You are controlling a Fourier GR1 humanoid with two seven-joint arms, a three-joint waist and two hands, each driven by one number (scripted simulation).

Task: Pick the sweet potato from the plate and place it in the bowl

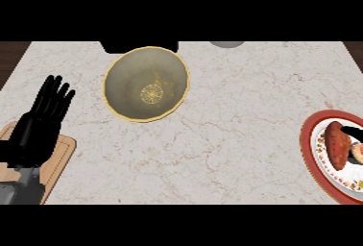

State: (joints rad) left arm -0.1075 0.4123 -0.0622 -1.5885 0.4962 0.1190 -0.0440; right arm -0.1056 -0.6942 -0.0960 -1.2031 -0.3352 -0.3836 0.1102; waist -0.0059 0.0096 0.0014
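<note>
Head view, my only feed. The sweet potato (337, 145) lies on the red-rimmed plate (309, 144) at the right edge of the frame, its long axis running roughly top to bottom, and it is not lifted. A small pinkish item (358, 153) sits just beside it toward the edge; I can't identify it. A black sliver comes in from the right edge near the potato's upper end, which I take for the right robot hand (352, 130). Too little of it shows to tell whether it is released or clenched, or whether it touches the potato. The left robot hand (35, 129) is at the left of the frame, released and upright, resting over a wooden board (62, 158) in the lower left. The gold-rimmed bowl (145, 84) stands upper middle-left, well apart from the plate, with nothing in it and bare counter (234, 144) between the two. A dark object (113, 47) and a grey round object (227, 43) are cut off at the top edge, behind the bowl. My read is that the step in hand is the approach to the pick, with nothing grasped that I can see. The next move calls for bringing the right robot hand over the potato and closing across its narrow width. It then has to lift clear of the plate rim and carry up-left to the bowl.
</note>
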